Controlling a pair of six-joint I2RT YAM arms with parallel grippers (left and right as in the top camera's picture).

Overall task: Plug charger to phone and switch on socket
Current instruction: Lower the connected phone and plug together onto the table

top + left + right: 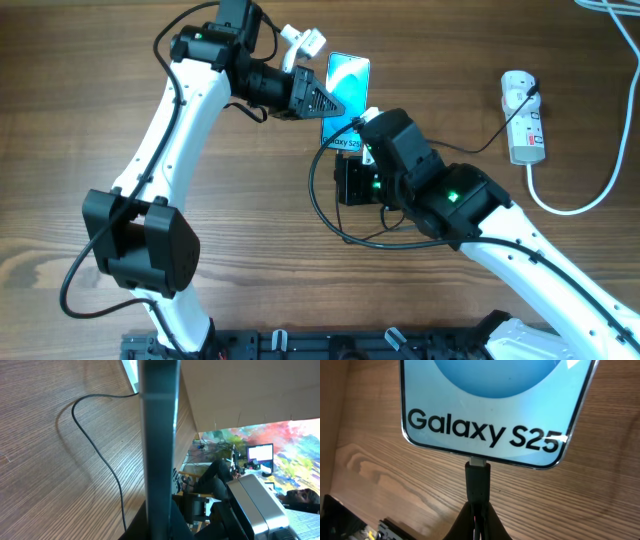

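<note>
The phone (348, 82) has a cyan screen and lies tilted, held at its edge. My left gripper (322, 102) is shut on it. In the left wrist view the phone (160, 435) shows edge-on as a dark vertical bar between the fingers (161, 527). My right gripper (364, 142) is shut on the charger's black connector (478, 480). The connector's tip meets the port in the phone's bottom edge (485, 430), below the "Galaxy S25" text, and the fingers (479, 517) pinch it from behind. The white socket (526, 120) lies at the far right, away from both grippers.
The thin black charger cable (325, 210) loops under the right arm and runs to a black plug (530, 92) in the socket. It also crosses the wood in the left wrist view (100, 455). A white cord (590, 200) curls off the socket to the right edge.
</note>
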